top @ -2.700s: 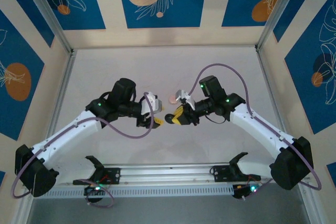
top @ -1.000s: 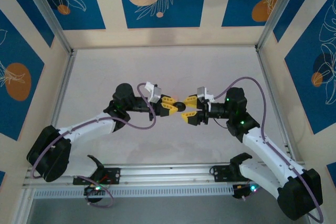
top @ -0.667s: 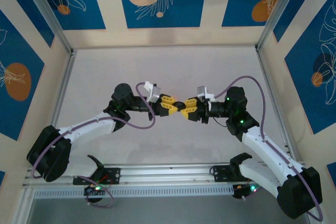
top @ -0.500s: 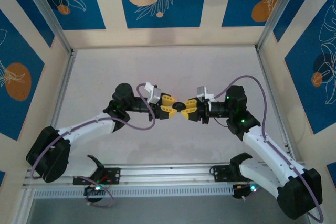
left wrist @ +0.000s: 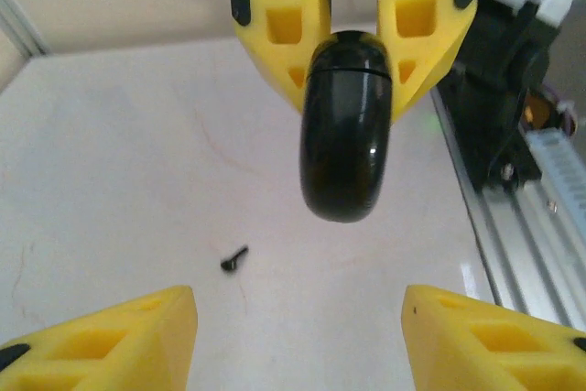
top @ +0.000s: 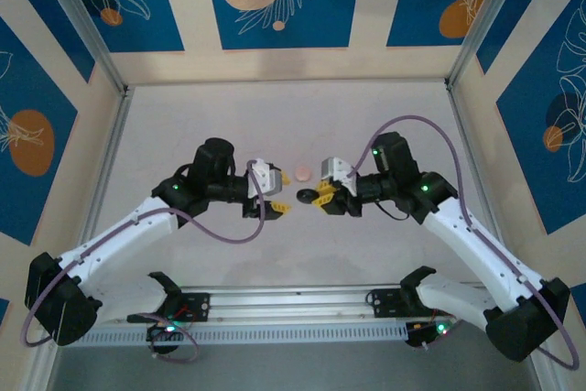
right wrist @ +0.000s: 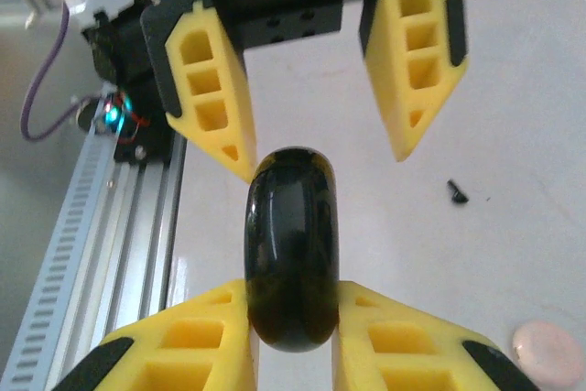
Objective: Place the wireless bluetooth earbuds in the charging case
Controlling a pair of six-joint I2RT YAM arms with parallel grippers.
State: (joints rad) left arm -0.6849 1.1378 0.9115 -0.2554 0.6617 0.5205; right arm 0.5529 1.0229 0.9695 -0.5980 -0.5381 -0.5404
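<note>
The charging case [right wrist: 291, 244], a glossy round black puck, stands on edge above the table, clamped between the yellow fingers of my right gripper [top: 316, 197], which is shut on it. My left gripper [left wrist: 298, 336] faces it from a short way off, open and holding nothing; the case [left wrist: 345, 139] hangs ahead of its spread fingertips. One tiny black stemmed earbud [left wrist: 234, 258] lies on the white table below, between the two grippers, and a second earbud [right wrist: 457, 191] appears right of the case in the right wrist view.
A pink disc [top: 301, 172] lies on the table just behind the grippers. The aluminium rail [top: 293, 301] with both arm bases runs along the near edge. Patterned walls enclose the white table [top: 293, 116] on three sides.
The right gripper closed on the case while the left gripper let go, opened and drew back to the left. The case now hangs in the right gripper alone.
</note>
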